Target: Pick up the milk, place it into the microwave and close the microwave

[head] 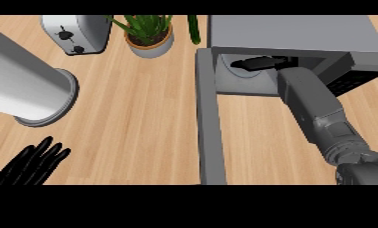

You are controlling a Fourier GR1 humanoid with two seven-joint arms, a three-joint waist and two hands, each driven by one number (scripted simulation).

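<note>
Our grey right forearm reaches into the open grey box microwave, right hand deep inside w/ grip unreadable, milk unseen, prob. hidden there; we judge it light, stiff, best held round its sides.

The microwave sits on the counter in the upper right of the frame. Its door is swung open and runs from its left front corner down to the lower edge. The right forearm comes up from the lower right, and the right hand is inside the microwave cavity. A potted plant stands at top centre, just left of the microwave. A toaster stands left of the plant. A cylinder fills the left edge, below the toaster. The left hand shows in the lower left corner.
</note>
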